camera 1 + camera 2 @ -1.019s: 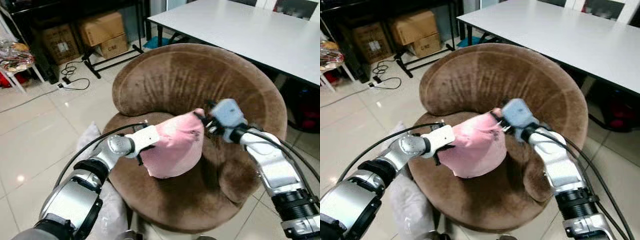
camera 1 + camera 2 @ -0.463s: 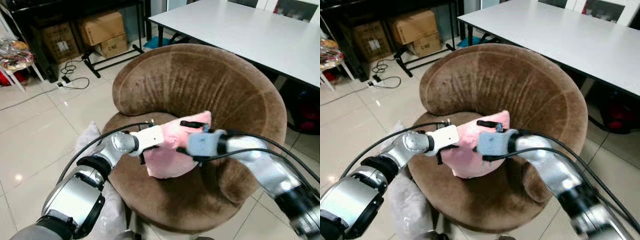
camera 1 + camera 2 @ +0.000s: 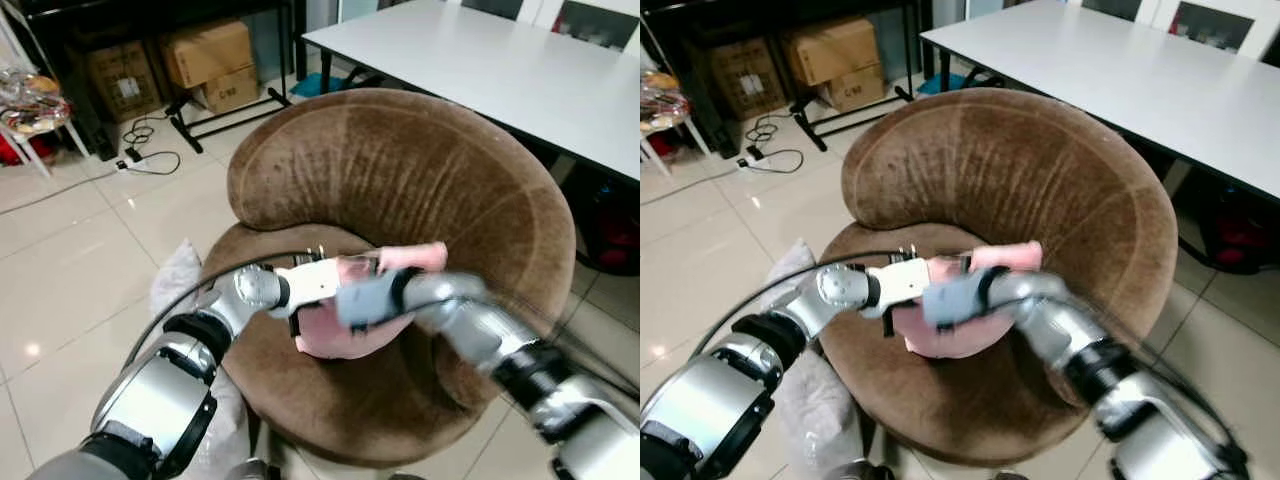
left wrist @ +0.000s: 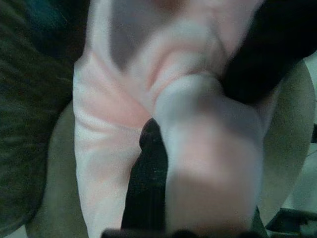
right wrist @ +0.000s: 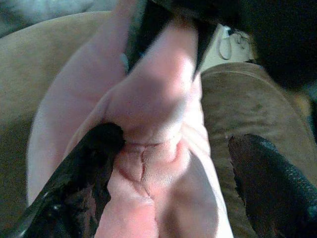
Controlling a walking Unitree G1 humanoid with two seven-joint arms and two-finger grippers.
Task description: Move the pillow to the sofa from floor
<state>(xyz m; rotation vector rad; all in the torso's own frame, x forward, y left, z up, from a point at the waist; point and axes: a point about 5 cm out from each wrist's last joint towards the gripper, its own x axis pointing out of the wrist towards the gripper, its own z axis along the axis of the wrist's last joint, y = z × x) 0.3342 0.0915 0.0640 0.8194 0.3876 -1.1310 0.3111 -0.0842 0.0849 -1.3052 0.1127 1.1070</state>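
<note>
Two grippers are at work over the seat of the brown sofa [image 3: 400, 170], and the pink pillow [image 3: 345, 330] is held between them, low over the middle of the seat and in front of the curved back. The left gripper [image 4: 148, 148] is clamped on the pillow: in its wrist view one black finger is pressed along the pink cloth, which is bunched into folds around it. The right gripper [image 5: 168, 148] is spread wide, its two black fingers standing apart on either side of a ridge of pillow without pinching it; the arm is blurred in the head views, so the exact contact cannot be told. This arrangement is judged to serve the set-down: the pillow is steadied by one grip while the other side is let go, so that it can settle onto the cushion rather than drop off the edge. The sofa is a round, deep armchair of plush brown fabric, soft enough for the pillow to sink in and stay. Beside the sofa, on the robot's left, pale cloth [image 3: 175, 285] lies on the glossy tiled floor [image 3: 70, 270]. Behind the sofa a white table [image 3: 500, 60] is seen, and further off, cardboard boxes [image 3: 205, 60] under a dark shelf and a cable [image 3: 150, 150] on the tiles.
</note>
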